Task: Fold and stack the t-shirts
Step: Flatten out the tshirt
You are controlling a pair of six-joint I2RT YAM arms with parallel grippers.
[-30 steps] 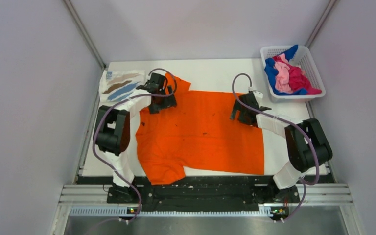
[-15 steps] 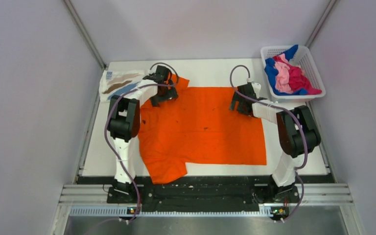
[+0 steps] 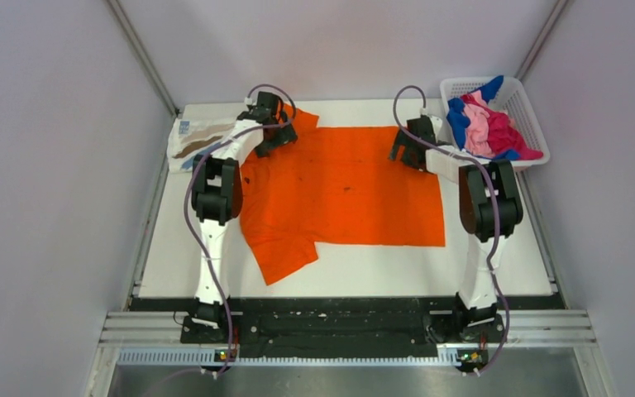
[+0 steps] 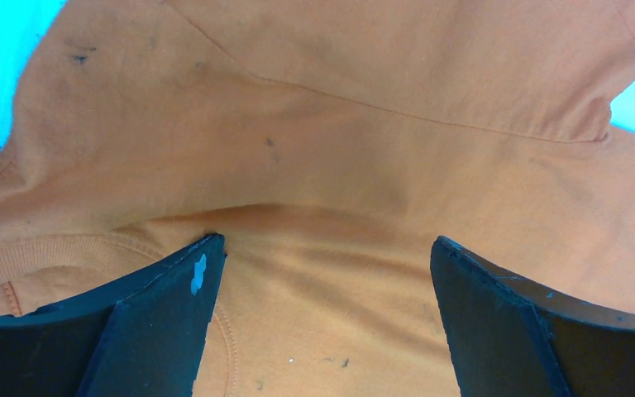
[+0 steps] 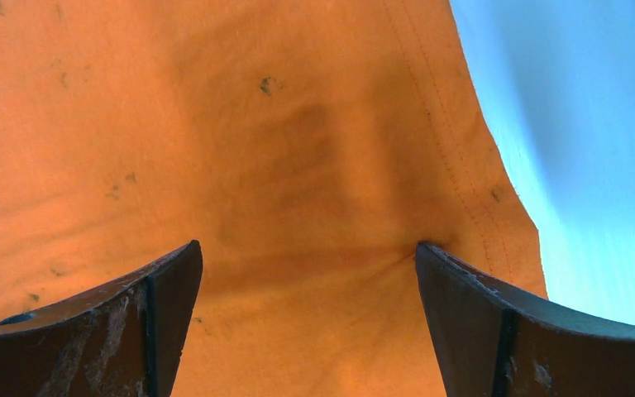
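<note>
The bright orange t-shirt [image 3: 347, 186] lies spread flat on the white table, collar to the left, one sleeve pointing toward the near edge. My left gripper [image 3: 274, 136] is open, its fingers pressed down on the cloth near the collar [image 4: 327, 241]. My right gripper [image 3: 403, 149] is open, its fingers pressed on the cloth near the far right hem [image 5: 307, 245]. A folded white t-shirt with brown and blue streaks [image 3: 194, 142] lies at the far left. Blue, pink and magenta t-shirts [image 3: 488, 128] lie heaped in the basket.
The white lattice basket [image 3: 522, 112] stands at the far right corner beside the right arm. The enclosure walls stand close on both sides. The black base rail runs along the near table edge [image 3: 339, 304].
Both arms have stretched toward the far side, and the orange t-shirt has slid away from the near edge with them. Both grippers have stayed open on the cloth.
</note>
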